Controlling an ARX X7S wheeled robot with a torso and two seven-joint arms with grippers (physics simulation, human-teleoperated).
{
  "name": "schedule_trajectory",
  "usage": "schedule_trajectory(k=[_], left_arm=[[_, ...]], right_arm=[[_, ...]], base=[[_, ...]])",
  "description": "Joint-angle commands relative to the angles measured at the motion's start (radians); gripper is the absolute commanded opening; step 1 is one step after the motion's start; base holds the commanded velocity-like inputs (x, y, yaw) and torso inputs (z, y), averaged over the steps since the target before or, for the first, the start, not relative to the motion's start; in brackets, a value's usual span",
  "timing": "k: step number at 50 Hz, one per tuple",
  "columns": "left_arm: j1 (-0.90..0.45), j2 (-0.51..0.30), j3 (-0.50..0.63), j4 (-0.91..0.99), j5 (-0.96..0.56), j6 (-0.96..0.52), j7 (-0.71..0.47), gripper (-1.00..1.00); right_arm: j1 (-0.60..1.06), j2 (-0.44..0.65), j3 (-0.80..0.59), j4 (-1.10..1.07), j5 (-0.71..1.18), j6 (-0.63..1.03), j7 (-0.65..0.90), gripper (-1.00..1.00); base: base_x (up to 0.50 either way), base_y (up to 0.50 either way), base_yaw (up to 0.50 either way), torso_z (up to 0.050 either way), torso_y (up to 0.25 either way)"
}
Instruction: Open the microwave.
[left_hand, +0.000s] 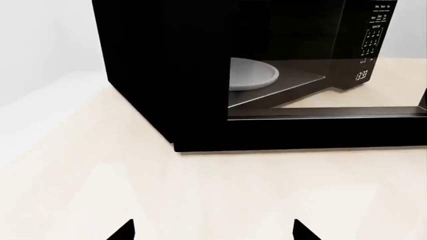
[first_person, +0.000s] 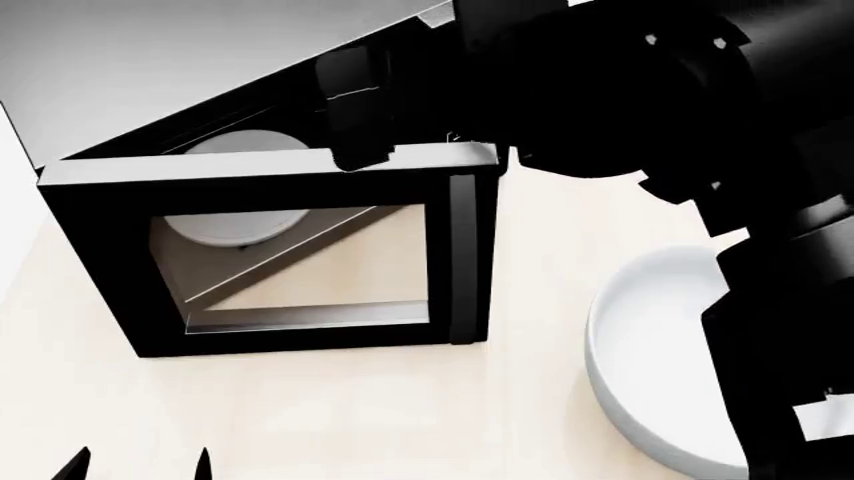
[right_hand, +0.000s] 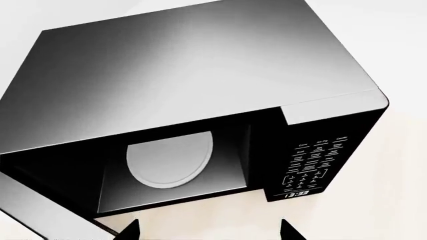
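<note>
The microwave (right_hand: 200, 100) stood on the pale wooden counter (left_hand: 220, 195) with its door (first_person: 294, 250) swung well out on the hinge at its left side, so the cavity lay bare and the round turntable plate (right_hand: 170, 162) showed white on its floor. In the head view the door stood out toward the robot as a black frame around a glass pane, and the right arm (first_person: 641, 90) reached across above the door's top edge toward the oven's front. The right gripper (right_hand: 208, 231) hung just before and above the open mouth, looking down into the cavity, keypad (right_hand: 313, 162) off to one side; its two finger tips stood wide apart with nothing between them. The left gripper (left_hand: 212, 231) sat low over the counter, well back from the door's outer face, likewise spread and empty. The relation that mattered was door to right claw: the door's free edge lay down and to the left of that claw, its long axis running flat along the counter, and the right arm was plainly the nearer. Whether any part of that arm touched the door I could not tell, as black lay upon black there. A white bowl (first_person: 654, 350) sat on the counter to the right, apart from the oven. I judged the opening all but done.
</note>
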Motion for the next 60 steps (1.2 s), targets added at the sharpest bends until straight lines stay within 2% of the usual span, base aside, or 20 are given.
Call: schedule_trajectory(k=[1, 60], left_arm=[[0.0, -0.001, 0.004, -0.005, -0.019, 0.0, 0.009, 1.0], [-0.004, -0.008, 0.016, -0.006, -0.025, -0.001, 0.0, 1.0]], right_arm=[[-0.025, 0.006, -0.002, -0.007, 0.005, -0.007, 0.0, 1.0], [-0.154, 0.019, 0.006, -0.081, 0.065, -0.025, 0.021, 1.0]], base=[[0.0, 0.0, 0.0, 0.0, 0.0], [0.0, 0.0, 0.0, 0.0, -0.001]])
